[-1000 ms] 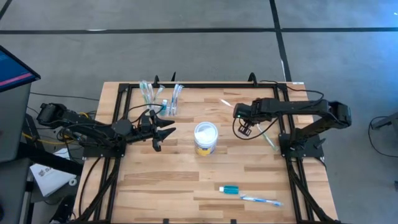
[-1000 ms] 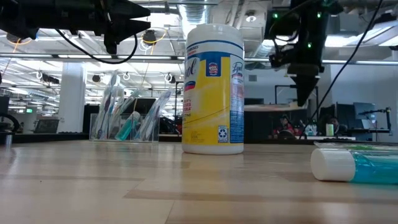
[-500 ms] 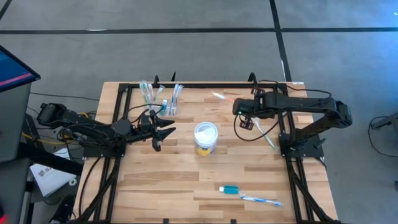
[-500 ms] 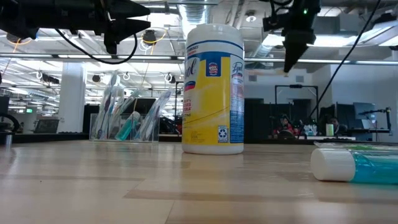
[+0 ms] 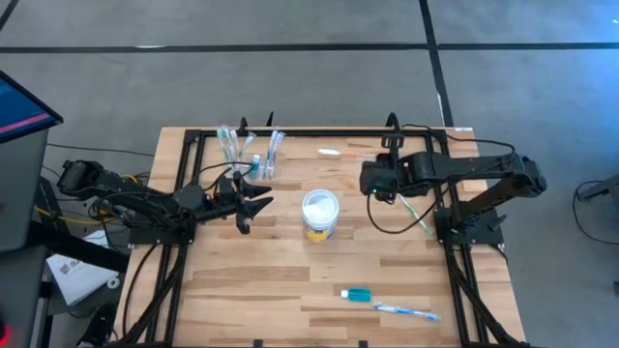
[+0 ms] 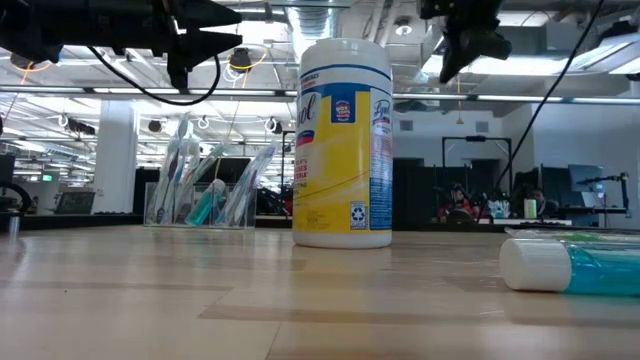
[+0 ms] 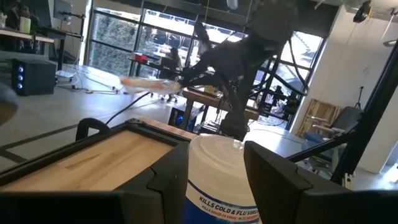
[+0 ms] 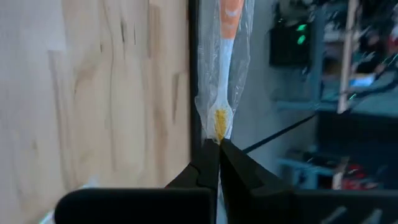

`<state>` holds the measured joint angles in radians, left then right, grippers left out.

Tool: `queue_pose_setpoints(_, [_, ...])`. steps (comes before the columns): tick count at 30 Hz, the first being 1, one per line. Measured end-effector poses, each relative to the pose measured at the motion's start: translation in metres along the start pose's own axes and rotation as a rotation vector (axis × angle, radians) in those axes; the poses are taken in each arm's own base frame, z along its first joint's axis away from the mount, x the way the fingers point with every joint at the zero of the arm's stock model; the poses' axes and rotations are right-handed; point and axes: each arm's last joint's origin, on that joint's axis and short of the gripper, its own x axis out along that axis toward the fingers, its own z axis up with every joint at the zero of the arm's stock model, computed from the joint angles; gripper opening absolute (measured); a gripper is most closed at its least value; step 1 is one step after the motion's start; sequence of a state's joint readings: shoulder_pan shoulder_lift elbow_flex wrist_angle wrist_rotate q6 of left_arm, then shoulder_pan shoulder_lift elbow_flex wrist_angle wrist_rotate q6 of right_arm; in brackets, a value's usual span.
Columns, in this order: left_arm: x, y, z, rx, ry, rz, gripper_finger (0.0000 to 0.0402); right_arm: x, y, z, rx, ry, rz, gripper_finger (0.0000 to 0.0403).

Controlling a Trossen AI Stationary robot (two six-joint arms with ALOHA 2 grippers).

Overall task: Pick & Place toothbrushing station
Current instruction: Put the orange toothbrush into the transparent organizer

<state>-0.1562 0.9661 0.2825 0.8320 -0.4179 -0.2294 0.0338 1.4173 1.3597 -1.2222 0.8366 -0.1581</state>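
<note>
Over the last second the right gripper (image 5: 368, 180) has swung from pointing down over the table to slanting about halfway up to level, and the wrapped orange toothbrush (image 5: 340, 153) it carries now sticks out toward the table's far edge. Nearest the front edge lie a teal tube (image 5: 357, 294) with a white cap and, just beside it, a blue toothbrush (image 5: 406, 311). At mid-table stands the round yellow-banded tub (image 5: 320, 215) with its white top. To its left the left gripper (image 5: 253, 205) hovers level above the wood, its 2 fingers (image 7: 166, 180) spread apart and holding nothing, the tub showing between them in the left wrist view. To the tub's right, the right gripper's fingers (image 8: 210, 163) are pinched together on the wrapped toothbrush (image 8: 225, 56), gripping the clear wrapper at the yellow end. A green toothbrush (image 5: 414, 215) lies on the table near the right arm's base. Farthest back, near the far left corner, the toothbrushing station (image 5: 250, 153) stands on the table, well apart from both grippers; the low view shows its clear upright cups (image 6: 203, 200) holding several brushes.
</note>
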Motion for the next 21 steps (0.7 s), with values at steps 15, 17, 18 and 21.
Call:
queue_pose_setpoints(15, [0.0,-0.001,0.0,-0.196,0.015,-0.048,0.0149,-0.036,0.035,0.035,-0.317,-0.192,-0.238,0.0])
queue_pose_setpoints(17, [0.0,-0.002,0.0,-0.241,0.021,-0.058,0.0149,-0.039,0.041,0.039,-0.357,-0.206,-0.253,0.0])
queue_pose_setpoints(18, [0.0,-0.002,0.0,-0.266,0.024,-0.066,0.0149,-0.04,0.044,0.041,-0.367,-0.216,-0.253,0.0])
queue_pose_setpoints(21, [0.0,-0.003,-0.001,-0.328,0.036,-0.089,0.0149,-0.041,0.054,0.049,-0.417,-0.237,-0.262,0.0])
